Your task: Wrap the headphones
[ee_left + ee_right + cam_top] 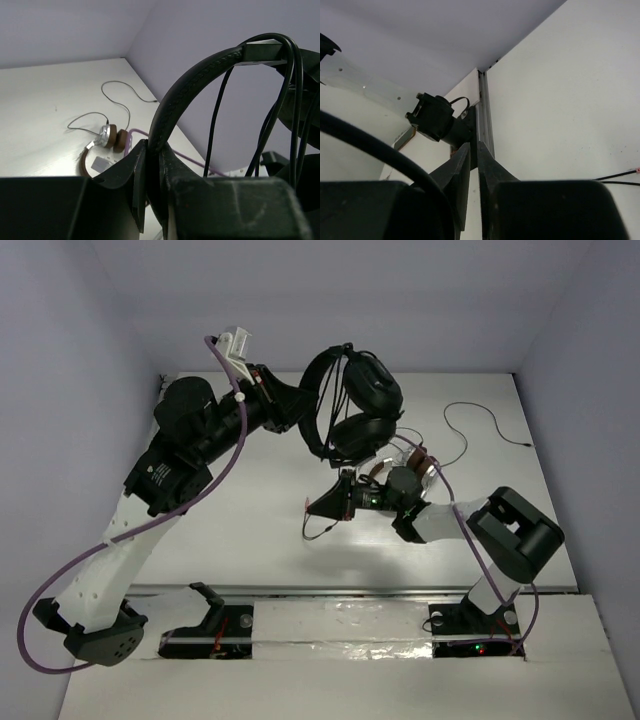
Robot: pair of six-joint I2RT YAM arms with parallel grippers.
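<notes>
**Station status: black headphones held aloft in left gripper**

Item count: two arms, two grippers, two sets of headphones, one table [250, 540].

The left gripper [303, 420] is raised above the table. Its fingers [139, 175] are clamped on the padded headband of the headphones [358, 400], one finger on each face of the band. The set hangs clear of the table surface, directly off the gripper's tip on the side away from the arm.

In the top view the headband arc lies next to the left gripper and the two earcups lie to the right of it, one farther from the bases and one nearer. The open side of the arc faces right. The long axis of the set runs from far to near.

Several strands of the thin black cable [216, 116] drape over the top of the headband and hang down inside the arc.

The right gripper [318, 508] is above the table, lower than the left one and nearer to the bases than the held set. Its jaws are drawn together to a narrow slit. Whether a strand is pinched between them cannot be told.

The brown-banded headphones [107, 136] lie on the table, partly under the right arm in the top view.
</notes>
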